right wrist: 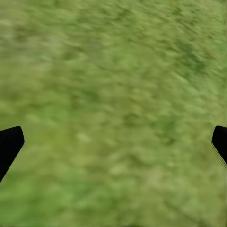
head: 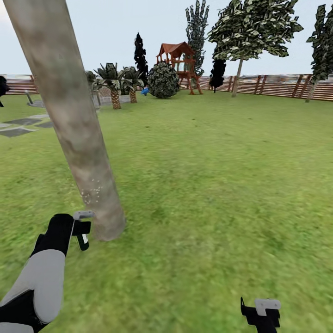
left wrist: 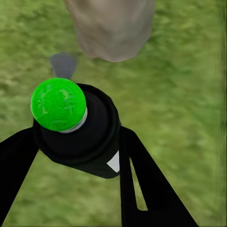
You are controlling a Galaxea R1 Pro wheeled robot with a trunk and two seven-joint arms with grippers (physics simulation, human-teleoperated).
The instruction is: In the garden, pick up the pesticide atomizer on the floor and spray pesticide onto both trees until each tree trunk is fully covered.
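Observation:
The pesticide atomizer is a black canister with a bright green round top. My left gripper is shut on it, one black finger on each side. In the head view the left gripper holds it low over the grass, right beside the base of a thick pale leaning tree trunk. A patch of small white specks shows on the trunk just above the gripper. The trunk's foot stands close ahead of the canister. My right gripper hangs open above bare grass, fingertips far apart.
Lawn stretches ahead and to the right. Far off stand another slim-trunked tree, a round bush, palms, a red play tower and a wooden fence. Stone slabs lie at the left.

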